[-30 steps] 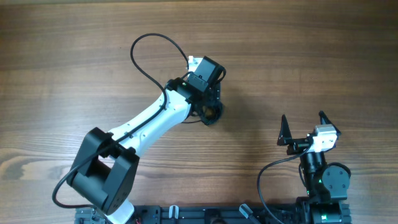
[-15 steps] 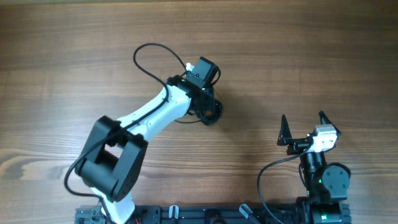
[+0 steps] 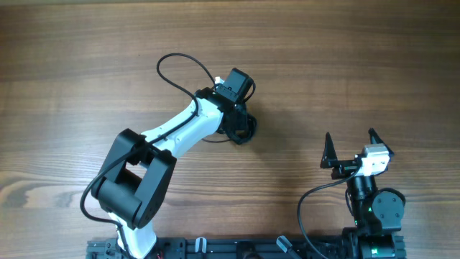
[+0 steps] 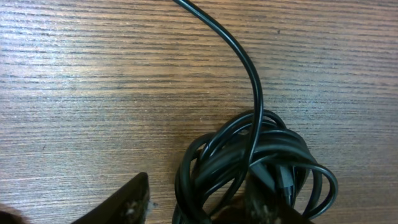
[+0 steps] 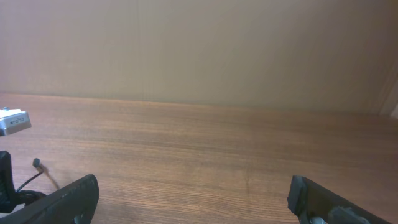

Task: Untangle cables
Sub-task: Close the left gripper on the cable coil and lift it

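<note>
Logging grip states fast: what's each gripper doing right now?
Left gripper: jaws astride the cables, grip cannot be told.
Right gripper: open, empty.

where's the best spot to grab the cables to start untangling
Probably the single strand arcing out of the coiled cables. Come straight down from above, jaws across it: it lies alone on the table, while the coils overlap too tightly to single one out.

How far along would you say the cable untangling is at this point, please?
Nothing looks done: the cables lie in one knotted bundle, one strand trailing out. In hand: the left gripper straddles part of the bundle, grip unclear. Left: all the separating; the right gripper sits open, aside.
</note>
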### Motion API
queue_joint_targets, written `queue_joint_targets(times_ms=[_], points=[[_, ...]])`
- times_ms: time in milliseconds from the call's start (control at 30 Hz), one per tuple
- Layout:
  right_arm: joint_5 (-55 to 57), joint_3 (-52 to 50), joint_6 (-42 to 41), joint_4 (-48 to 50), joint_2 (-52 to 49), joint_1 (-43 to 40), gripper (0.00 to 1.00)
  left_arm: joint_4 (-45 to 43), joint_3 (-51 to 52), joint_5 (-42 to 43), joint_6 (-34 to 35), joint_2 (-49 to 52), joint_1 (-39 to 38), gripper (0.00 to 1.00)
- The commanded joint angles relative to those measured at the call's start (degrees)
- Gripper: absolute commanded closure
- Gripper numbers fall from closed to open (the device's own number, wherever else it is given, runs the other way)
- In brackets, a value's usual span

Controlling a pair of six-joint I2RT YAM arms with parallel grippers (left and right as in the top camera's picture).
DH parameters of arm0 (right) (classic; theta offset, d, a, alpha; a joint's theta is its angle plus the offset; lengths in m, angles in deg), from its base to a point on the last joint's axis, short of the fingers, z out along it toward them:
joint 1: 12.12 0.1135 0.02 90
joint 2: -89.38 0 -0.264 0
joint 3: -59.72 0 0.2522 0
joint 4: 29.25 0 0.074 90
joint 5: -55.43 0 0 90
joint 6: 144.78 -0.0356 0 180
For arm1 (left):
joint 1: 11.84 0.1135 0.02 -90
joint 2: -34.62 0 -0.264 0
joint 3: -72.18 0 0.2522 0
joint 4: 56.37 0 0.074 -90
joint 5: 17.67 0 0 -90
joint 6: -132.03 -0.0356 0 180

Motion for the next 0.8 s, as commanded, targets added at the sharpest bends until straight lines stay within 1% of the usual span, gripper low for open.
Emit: queue_joint_targets(times_ms=[0, 100, 333, 467, 633, 700, 767], points=[[-0.1, -0.1, 1.0, 0.1, 0.3, 0.1, 0.00, 0.2, 0.3, -0.8, 0.1, 0.9, -0.2, 0.48], [-0.1, -0.1, 1.0, 0.1, 0.3, 0.1, 0.00, 0.2, 0.4, -0.8, 0.1, 0.9, -0.2, 0.50], [-0.1, -0.1, 1.0, 0.1, 0.3, 0.1, 0.00, 0.6, 0.4, -0.8, 0.1, 0.9, -0.2, 0.48], [-0.1, -0.1, 1.0, 0.1, 0.3, 0.1, 0.00, 1.8, 0.3, 0.9, 0.1, 0.9, -0.2, 0.48], [-0.1, -0.1, 1.0, 0.1, 0.3, 0.1, 0.00, 3.4, 0.3, 3.1, 0.1, 0.9, -0.3, 0.54], [-0.1, -0.1, 1.0, 0.1, 0.3, 0.1, 0.00, 3.4, 0.3, 3.5, 0.2, 0.9, -0.3, 0.54], [-0.1, -0.1, 1.0, 0.1, 0.3, 0.1, 0.00, 3.4, 0.3, 3.9, 0.2, 0.9, -0.3, 0.57]])
